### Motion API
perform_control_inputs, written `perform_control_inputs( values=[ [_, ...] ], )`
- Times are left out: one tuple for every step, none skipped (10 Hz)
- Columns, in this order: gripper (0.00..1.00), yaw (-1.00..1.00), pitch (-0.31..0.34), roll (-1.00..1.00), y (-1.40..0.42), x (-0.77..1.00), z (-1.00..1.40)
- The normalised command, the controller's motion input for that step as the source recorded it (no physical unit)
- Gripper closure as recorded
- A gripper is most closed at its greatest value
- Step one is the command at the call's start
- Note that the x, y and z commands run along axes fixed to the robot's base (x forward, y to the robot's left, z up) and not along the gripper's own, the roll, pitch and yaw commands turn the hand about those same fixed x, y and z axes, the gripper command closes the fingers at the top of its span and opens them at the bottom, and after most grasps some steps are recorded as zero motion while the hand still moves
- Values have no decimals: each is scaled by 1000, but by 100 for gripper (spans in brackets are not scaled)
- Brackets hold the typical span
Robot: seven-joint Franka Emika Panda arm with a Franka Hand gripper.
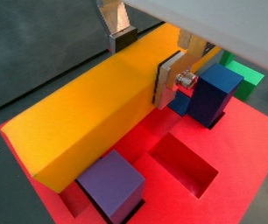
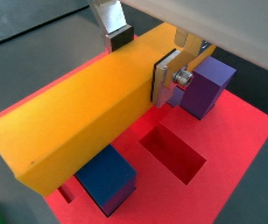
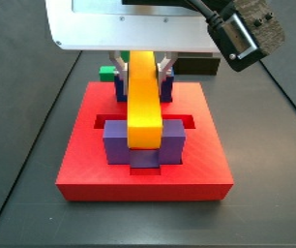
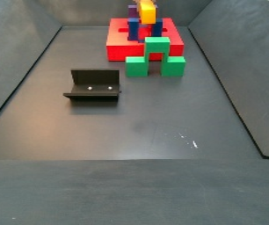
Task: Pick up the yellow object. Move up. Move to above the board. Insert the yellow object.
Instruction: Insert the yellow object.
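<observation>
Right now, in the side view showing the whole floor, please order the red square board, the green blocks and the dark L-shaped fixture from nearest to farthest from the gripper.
The gripper holds the yellow bar above the red square board.
1. The board, directly below.
2. Green blocks, in front of it.
3. Dark L-shaped fixture, out on the floor.

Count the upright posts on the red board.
4: in a side view, two purple posts flank the yellow object in front, two blue posts behind; the gripper grips it midway.

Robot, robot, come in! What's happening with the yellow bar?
Tool shut on yellow bar above red board. Bar between blue posts and between purple posts. Nothing blocking.
</observation>
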Motion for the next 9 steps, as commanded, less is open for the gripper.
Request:
perform_control_inputs(
  values=[
    [100, 0, -21, -59, -14, 117, -171],
    [100, 0, -24, -66, -29, 166, -180],
    [100, 0, -20, -63, -29, 186, -183],
    [100, 0, 0, 0, 0, 0, -83],
    [100, 0, 0, -14, -23, 0, -80],
    [100, 0, -47, -141, 0, 103, -200],
    [100, 0, -83, -224, 0, 74, -274],
    [100, 0, -103, -281, 0, 57, -349],
    [100, 0, -101, -240, 0, 9, -337]
  ],
)
